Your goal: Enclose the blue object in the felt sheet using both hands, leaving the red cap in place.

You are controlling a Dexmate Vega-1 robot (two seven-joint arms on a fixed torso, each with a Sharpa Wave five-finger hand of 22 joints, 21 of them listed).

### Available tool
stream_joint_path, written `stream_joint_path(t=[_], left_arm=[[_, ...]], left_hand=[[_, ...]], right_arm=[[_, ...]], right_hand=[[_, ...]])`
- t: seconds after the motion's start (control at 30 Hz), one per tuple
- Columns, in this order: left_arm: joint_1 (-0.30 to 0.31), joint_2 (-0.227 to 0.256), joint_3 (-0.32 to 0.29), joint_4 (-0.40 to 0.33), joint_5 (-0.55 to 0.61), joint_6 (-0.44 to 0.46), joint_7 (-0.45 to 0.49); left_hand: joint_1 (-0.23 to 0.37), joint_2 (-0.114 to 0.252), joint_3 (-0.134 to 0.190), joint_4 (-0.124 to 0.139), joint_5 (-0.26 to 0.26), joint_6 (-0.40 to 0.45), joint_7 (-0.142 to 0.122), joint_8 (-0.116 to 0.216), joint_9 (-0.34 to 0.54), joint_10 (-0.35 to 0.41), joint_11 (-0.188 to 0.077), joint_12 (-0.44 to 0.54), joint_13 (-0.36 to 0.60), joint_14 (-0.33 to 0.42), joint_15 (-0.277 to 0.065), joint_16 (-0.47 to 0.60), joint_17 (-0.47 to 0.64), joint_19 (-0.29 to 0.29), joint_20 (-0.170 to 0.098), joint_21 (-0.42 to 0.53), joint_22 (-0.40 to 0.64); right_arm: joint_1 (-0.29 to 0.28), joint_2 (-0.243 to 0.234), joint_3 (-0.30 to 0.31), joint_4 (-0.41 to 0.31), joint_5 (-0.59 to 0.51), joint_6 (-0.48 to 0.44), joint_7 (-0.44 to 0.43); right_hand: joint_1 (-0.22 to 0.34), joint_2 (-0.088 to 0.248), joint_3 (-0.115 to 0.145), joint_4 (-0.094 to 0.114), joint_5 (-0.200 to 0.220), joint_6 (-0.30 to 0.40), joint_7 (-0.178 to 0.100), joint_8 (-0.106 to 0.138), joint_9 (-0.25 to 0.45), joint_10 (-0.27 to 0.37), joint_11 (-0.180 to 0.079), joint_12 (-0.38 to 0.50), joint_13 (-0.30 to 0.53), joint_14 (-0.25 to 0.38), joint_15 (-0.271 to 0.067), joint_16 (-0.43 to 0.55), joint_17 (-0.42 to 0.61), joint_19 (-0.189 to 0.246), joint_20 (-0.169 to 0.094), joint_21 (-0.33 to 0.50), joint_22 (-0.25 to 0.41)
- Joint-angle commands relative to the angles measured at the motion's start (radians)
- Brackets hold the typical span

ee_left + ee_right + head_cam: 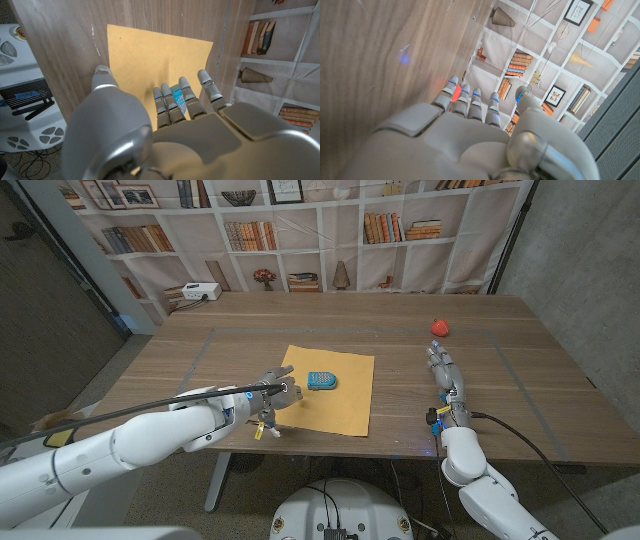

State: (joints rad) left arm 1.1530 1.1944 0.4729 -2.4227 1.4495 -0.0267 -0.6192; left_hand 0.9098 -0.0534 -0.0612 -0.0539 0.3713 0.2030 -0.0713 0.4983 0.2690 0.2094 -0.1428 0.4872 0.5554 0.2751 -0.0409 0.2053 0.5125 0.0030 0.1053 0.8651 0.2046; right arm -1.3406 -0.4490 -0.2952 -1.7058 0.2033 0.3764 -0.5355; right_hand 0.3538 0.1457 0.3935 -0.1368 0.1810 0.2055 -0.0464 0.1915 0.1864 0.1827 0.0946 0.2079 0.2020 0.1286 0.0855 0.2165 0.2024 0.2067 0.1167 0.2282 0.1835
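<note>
A yellow-orange felt sheet [325, 391] lies on the wooden table [180, 370] at the middle. The blue object [321, 381] rests on its far half. In the left wrist view a strip of the blue object [178, 98] peeks between the fingers over the felt sheet [145, 55]. My left hand [276, 392] hovers at the sheet's left edge, fingers spread, holding nothing. The red cap [439, 328] sits far right on the table. My right hand [444, 375] stays right of the sheet, fingers extended toward the cap, empty. The red cap [456, 92] shows beyond its fingertips.
A white power strip [196, 293] sits at the table's far left corner. A curtain printed with bookshelves hangs behind the table. Bare tabletop lies between the sheet and my right hand.
</note>
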Motion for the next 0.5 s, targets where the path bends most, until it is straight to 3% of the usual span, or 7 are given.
stream_joint_path(t=[0.03, 0.2, 0.3, 0.33, 0.5], left_arm=[[0.012, -0.005, 0.04, 0.088, 0.093, 0.005, 0.099], [0.022, 0.007, 0.051, 0.117, 0.092, 0.014, 0.151], [0.029, 0.012, 0.056, 0.144, 0.083, 0.026, 0.201], [0.036, 0.022, 0.054, 0.156, 0.078, 0.032, 0.248], [0.044, 0.035, 0.061, 0.191, 0.069, 0.051, 0.353]], left_hand=[[0.021, 0.016, -0.005, -0.004, 0.013, 0.027, -0.001, 0.01, 0.003, 0.024, -0.012, 0.022, 0.009, 0.029, -0.047, 0.013, 0.008, 0.002, 0.004, 0.005, 0.002], [0.055, 0.038, 0.004, -0.016, 0.025, 0.063, -0.001, 0.031, 0.01, 0.059, -0.031, 0.058, 0.025, 0.083, -0.062, 0.044, 0.023, 0.017, -0.001, 0.012, 0.003], [0.094, 0.058, 0.014, -0.034, 0.034, 0.118, -0.028, 0.068, 0.026, 0.113, -0.057, 0.109, 0.054, 0.137, -0.093, 0.086, 0.055, 0.048, -0.02, 0.026, 0.006], [0.126, 0.072, 0.025, -0.049, 0.04, 0.165, -0.037, 0.099, 0.039, 0.145, -0.065, 0.14, 0.075, 0.177, -0.1, 0.118, 0.077, 0.075, -0.026, 0.039, 0.007], [0.172, 0.093, 0.038, -0.07, 0.032, 0.261, -0.07, 0.178, 0.076, 0.237, -0.071, 0.218, 0.128, 0.257, -0.146, 0.194, 0.139, 0.138, -0.046, 0.082, 0.015]], right_arm=[[-0.009, 0.004, 0.007, 0.004, 0.003, -0.002, 0.001], [-0.013, 0.005, 0.009, 0.007, 0.003, -0.001, -0.003], [-0.017, 0.005, 0.011, 0.007, 0.001, 0.001, -0.006], [-0.018, 0.005, 0.012, 0.007, 0.0, 0.003, -0.007], [-0.023, 0.0, 0.014, -0.001, -0.009, -0.008, -0.013]], right_hand=[[0.0, 0.001, 0.002, 0.006, 0.004, 0.014, 0.001, 0.004, 0.001, 0.009, 0.004, 0.002, 0.004, 0.006, 0.004, 0.005, 0.005, 0.008, -0.003, -0.005, 0.004], [0.0, 0.001, 0.002, 0.006, 0.004, 0.014, 0.001, 0.004, 0.001, 0.009, 0.004, 0.001, 0.004, 0.006, 0.004, 0.005, 0.005, 0.008, -0.003, -0.005, 0.004], [0.0, 0.0, 0.002, 0.005, 0.004, 0.014, 0.0, 0.003, 0.001, 0.008, 0.005, 0.001, 0.004, 0.006, 0.005, 0.005, 0.005, 0.008, -0.003, -0.005, 0.004], [0.001, 0.0, 0.002, 0.005, 0.004, 0.014, 0.0, 0.003, 0.001, 0.009, 0.005, 0.001, 0.004, 0.006, 0.004, 0.005, 0.005, 0.008, -0.003, -0.005, 0.004], [0.002, -0.003, 0.002, 0.003, 0.004, 0.014, 0.001, 0.003, 0.001, 0.009, 0.004, 0.001, 0.004, 0.007, 0.007, 0.004, 0.004, 0.007, -0.002, -0.005, 0.004]])
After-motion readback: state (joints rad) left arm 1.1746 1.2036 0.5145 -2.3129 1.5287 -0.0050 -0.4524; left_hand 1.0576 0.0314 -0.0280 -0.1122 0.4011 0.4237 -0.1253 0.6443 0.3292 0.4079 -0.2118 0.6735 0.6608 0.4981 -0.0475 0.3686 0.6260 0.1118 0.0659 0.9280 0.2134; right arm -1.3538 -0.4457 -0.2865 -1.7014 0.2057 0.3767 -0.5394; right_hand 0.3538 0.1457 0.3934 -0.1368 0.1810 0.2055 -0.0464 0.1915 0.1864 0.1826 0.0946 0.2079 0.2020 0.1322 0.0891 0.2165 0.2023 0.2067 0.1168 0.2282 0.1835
